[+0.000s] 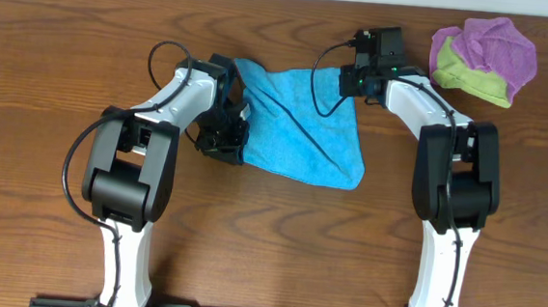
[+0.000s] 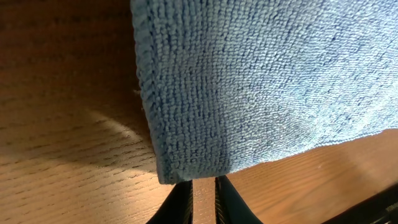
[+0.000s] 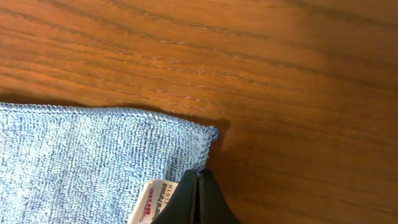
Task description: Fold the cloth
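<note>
The cloth (image 1: 279, 144) lay on the table (image 1: 267, 259) between the two arms, spread but not square to the table's edges. Seen from overhead, its longest line ran on the diagonal, from the far left corner to the near right corner, which pointed toward the right arm's base. A dark crease (image 1: 300, 124) followed that same diagonal across the fabric. The far edge ran roughly level, from left to right. The left gripper (image 1: 225, 136) sat over the cloth's left edge. In its wrist view the fingers (image 2: 180, 202) stood with only a thin slit between them, just beside the cloth's corner. The fabric there rode above the wood and threw a shadow (image 2: 93, 137) onto it. The right gripper (image 1: 350, 81) was at the cloth's far right corner. In its wrist view the fingers (image 3: 211, 202) were clenched tight together, their tips meeting on the cloth's edge just below the stitched corner, beside a small white label (image 3: 149, 199). That corner lay flat on the wood. Well apart, at the far right of the table, a purple cloth (image 1: 499, 43) lay bunched on a yellow-green cloth (image 1: 472, 82).
</note>
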Motion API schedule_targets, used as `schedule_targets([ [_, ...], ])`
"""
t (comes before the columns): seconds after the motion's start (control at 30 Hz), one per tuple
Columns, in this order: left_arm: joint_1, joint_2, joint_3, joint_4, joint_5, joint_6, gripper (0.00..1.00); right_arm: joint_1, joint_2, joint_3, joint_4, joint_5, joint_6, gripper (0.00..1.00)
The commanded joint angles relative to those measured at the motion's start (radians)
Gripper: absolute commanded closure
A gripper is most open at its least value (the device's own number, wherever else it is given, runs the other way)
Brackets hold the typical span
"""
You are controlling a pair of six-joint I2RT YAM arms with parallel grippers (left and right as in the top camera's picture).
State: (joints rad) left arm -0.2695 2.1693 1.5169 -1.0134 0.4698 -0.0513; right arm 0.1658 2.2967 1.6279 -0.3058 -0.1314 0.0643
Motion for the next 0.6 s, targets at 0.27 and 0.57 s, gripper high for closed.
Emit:
schedule_targets([
  [0.27,0.0,-0.011,-0.003,-0.003,-0.009,-0.009,0.86,-0.026,0.022,0.043,-0.004,0.165,-0.018,0.99],
  [0.57,0.0,-0.011,-0.003,-0.003,-0.009,-0.024,0.86,-0.043,0.022,0.06,-0.02,0.212,-0.018,0.99],
])
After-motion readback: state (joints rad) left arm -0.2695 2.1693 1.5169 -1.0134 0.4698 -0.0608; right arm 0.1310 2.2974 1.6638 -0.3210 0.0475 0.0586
